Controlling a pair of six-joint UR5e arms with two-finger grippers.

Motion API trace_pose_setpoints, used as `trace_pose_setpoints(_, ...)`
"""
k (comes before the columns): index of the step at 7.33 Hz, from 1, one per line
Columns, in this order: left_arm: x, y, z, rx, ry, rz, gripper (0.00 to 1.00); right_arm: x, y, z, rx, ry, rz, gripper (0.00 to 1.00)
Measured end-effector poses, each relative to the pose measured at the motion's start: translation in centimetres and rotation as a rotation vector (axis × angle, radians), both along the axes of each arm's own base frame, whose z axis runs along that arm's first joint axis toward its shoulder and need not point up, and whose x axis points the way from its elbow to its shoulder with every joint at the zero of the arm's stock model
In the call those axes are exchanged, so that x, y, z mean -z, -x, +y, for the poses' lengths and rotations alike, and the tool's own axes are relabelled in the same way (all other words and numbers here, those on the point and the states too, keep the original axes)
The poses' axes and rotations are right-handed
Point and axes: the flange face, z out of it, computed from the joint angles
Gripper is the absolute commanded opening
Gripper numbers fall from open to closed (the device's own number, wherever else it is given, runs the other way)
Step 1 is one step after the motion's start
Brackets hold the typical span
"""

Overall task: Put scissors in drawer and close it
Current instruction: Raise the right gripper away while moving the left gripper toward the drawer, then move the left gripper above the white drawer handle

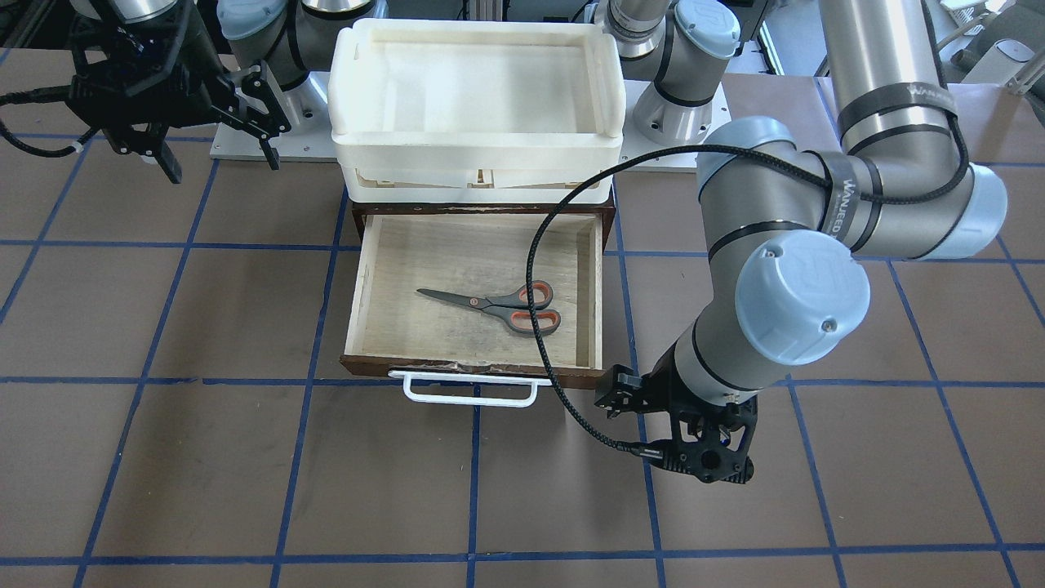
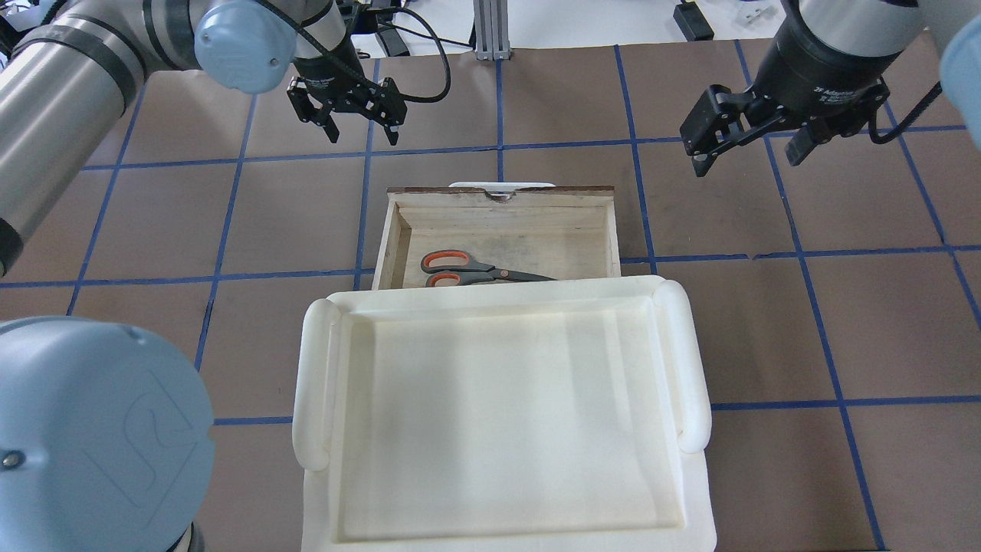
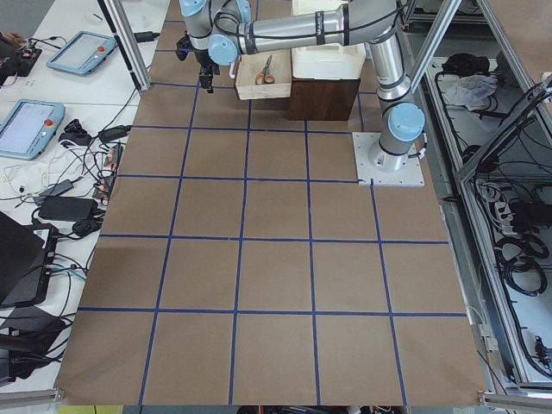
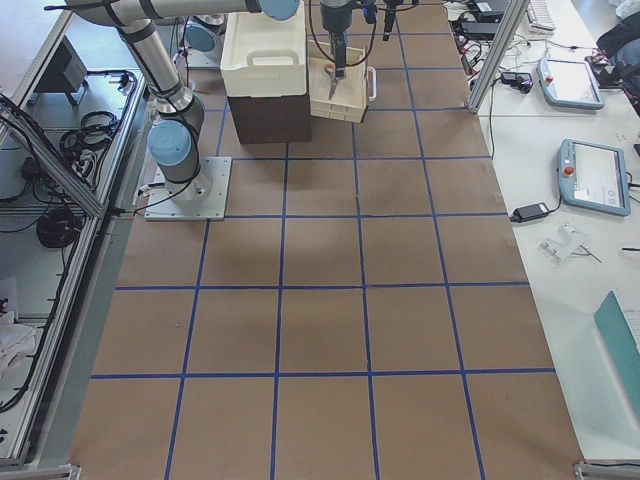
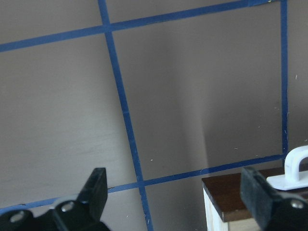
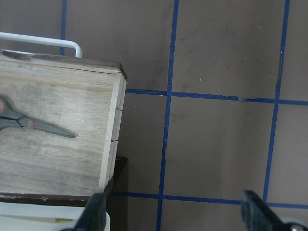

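Writing: a label on the wrist above the right hand is reading partly "2F Adaptive"; black straps on the left arm are carrying pale lettering that begins "WAN", the rest too small to read.
Scissors: lying flat and closed on the drawer floor, nearer its front, with the handles toward the robot's left.
Drawer: standing pulled out from under the tray, its white handle facing away from the robot.
Left hand: hanging with its fingers spread wide and holding nothing, over the table just past the drawer's front corner on the robot's left.
Right hand: hanging wide open and empty, over the table well off the drawer's other side.
In the way: a black braided cable from the left arm is looping across the drawer in the front-facing view and crossing the scissors' handles; in the overhead view the tray is hiding the drawer's back part.
Table: brown, with blue tape lines running in a grid.
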Motion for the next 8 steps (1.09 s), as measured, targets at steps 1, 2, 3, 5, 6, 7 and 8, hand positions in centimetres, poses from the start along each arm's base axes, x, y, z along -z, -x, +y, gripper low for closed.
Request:
trace_pose_setpoints(1, 1.3, 0.4, -0.6, 0.000, -0.016, 0.004, 1.00, 0.2, 0.2, -0.1, 0.030, -0.004, 0.021, 1.00)
trace_pose_setpoints(2, 2.7, 0.6, -1.0, 0.001, -0.035, 0.004, 1.00, 0.3, 0.6, -0.2, 0.021, -0.004, 0.054, 1.00)
trace_pose_setpoints(3, 3.9, 0.8, -1.1, 0.003, -0.054, 0.003, 1.00, 0.2, 0.8, -0.3, 0.013, 0.006, 0.075, 1.00)
trace_pose_setpoints(5, 4.9, 1.0, -1.0, 0.005, -0.085, 0.002, 1.00, 0.1, 0.9, -0.5, 0.015, 0.022, 0.080, 1.00)
trace_pose_setpoints(6, 5.2, 1.0, -0.7, 0.002, -0.110, 0.009, 1.00, 0.0, 0.8, -0.7, 0.033, 0.034, 0.076, 1.00)
trace_pose_setpoints(7, 5.4, 1.0, -0.4, -0.005, -0.136, 0.021, 1.00, -0.2, 0.8, -1.0, 0.080, 0.062, 0.070, 1.00)
trace_pose_setpoints(8, 5.5, 1.0, -0.2, -0.010, -0.161, 0.026, 1.00, -0.5, 0.7, -1.4, 0.137, 0.096, 0.061, 1.00)
